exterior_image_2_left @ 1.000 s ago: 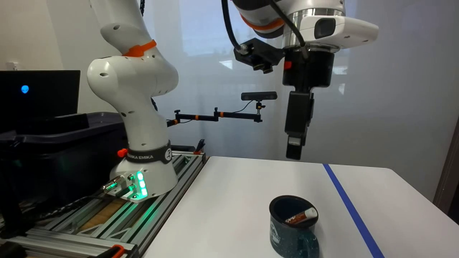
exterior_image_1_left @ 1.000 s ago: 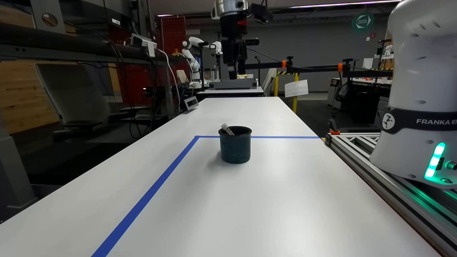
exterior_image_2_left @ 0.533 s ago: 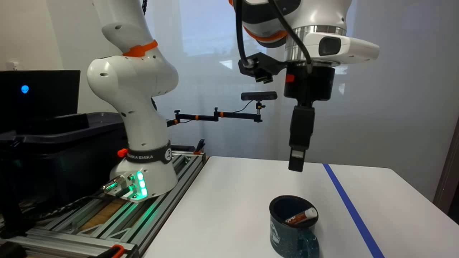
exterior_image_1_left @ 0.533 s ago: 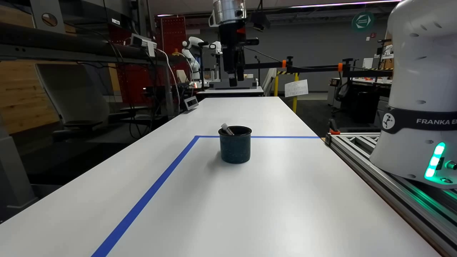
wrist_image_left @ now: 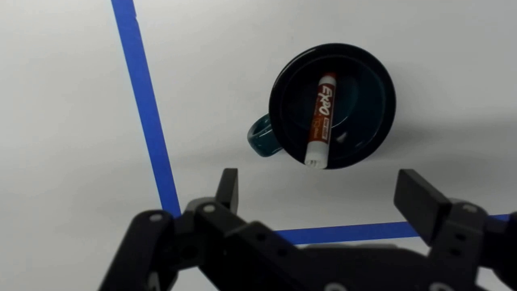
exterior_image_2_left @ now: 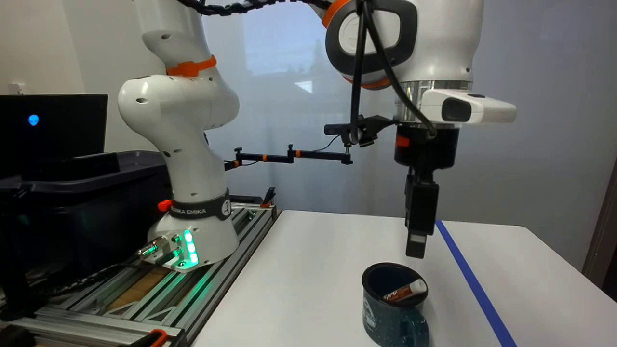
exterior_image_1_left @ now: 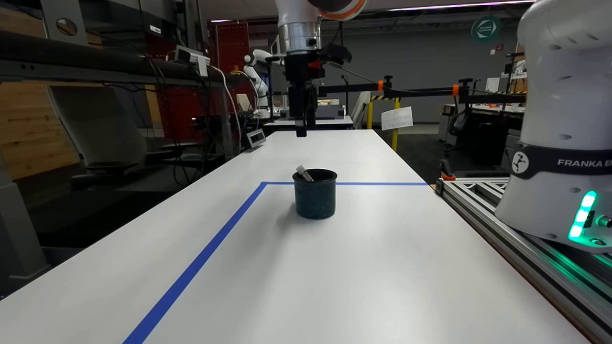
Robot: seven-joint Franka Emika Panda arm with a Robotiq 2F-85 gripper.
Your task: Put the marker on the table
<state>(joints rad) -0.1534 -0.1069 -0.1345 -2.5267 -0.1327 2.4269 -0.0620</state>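
Note:
The marker is a reddish-brown and white stick. It leans inside the dark blue-green cup, its white end against the rim, in both exterior views (exterior_image_1_left: pixel 304 173) (exterior_image_2_left: pixel 405 291) and in the wrist view (wrist_image_left: pixel 323 117). The cup (exterior_image_1_left: pixel 315 198) stands upright on the white table (exterior_image_1_left: pixel 363 267), with its handle visible in the wrist view. My gripper is open and empty in the wrist view (wrist_image_left: pixel 318 186), its fingers wide apart. In both exterior views (exterior_image_1_left: pixel 306 130) (exterior_image_2_left: pixel 415 248) it points down, above the table and higher than the cup, touching neither cup nor marker.
Blue tape lines (exterior_image_1_left: pixel 205 253) run along and across the table. A metal rail frame (exterior_image_2_left: pixel 255 241) with the robot base (exterior_image_2_left: pixel 202 241) borders one long side. A small grey device (exterior_image_1_left: pixel 256 138) sits at the table's far edge.
My gripper has come down a good way, shifting slightly left in one exterior picture and slightly right in another. The cup and marker have not moved.

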